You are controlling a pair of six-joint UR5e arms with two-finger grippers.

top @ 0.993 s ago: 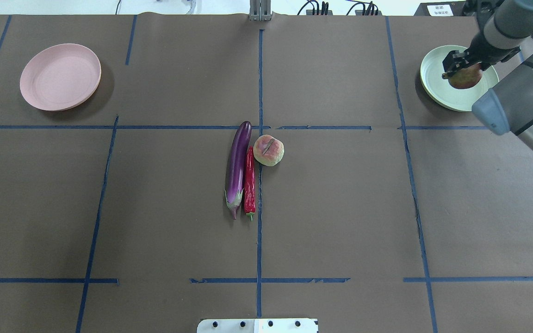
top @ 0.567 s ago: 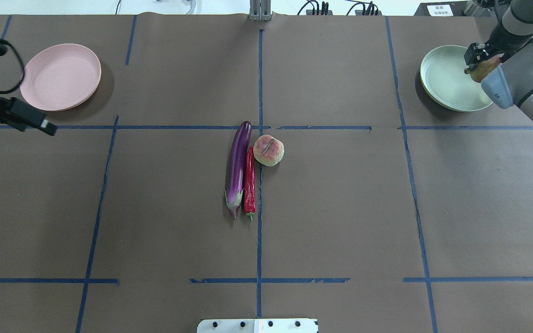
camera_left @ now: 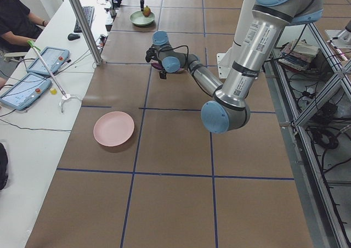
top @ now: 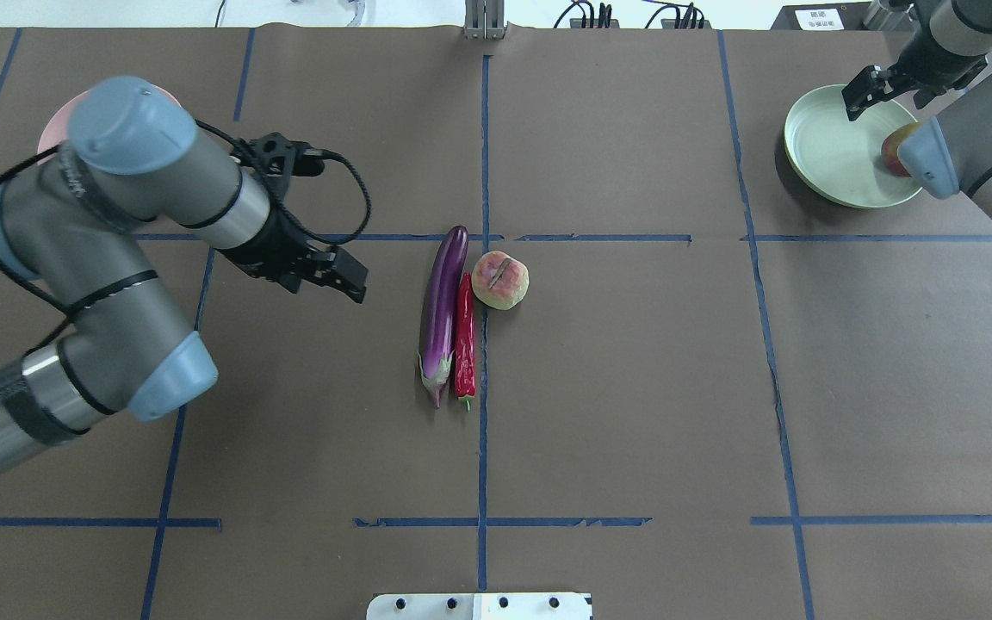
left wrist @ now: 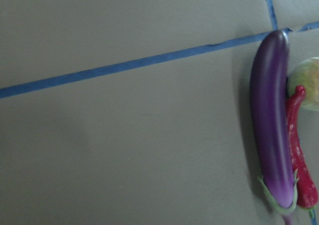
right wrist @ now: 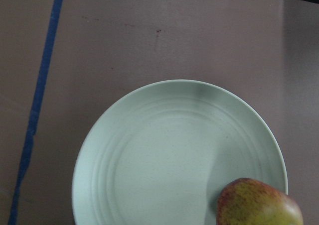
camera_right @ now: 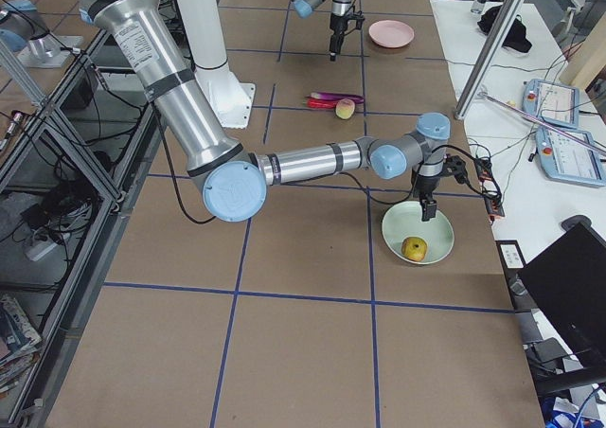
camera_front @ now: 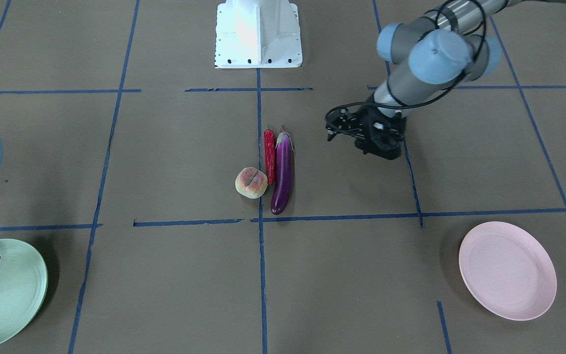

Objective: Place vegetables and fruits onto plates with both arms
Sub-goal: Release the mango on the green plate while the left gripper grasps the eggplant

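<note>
left hand hovering near eggplant, wide open | right hand gaping over corner green plate | chili touching eggplant, probably getting dragged

Eggplant is purple, chili red, peach cream-pink, with mint plate and pink plate

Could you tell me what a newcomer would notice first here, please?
The purple eggplant, red chili and peach huddled at the centre of the table draw the eye first. Next, the big left arm poised beside them, and the pomegranate lying on the green plate at the far right.
</note>
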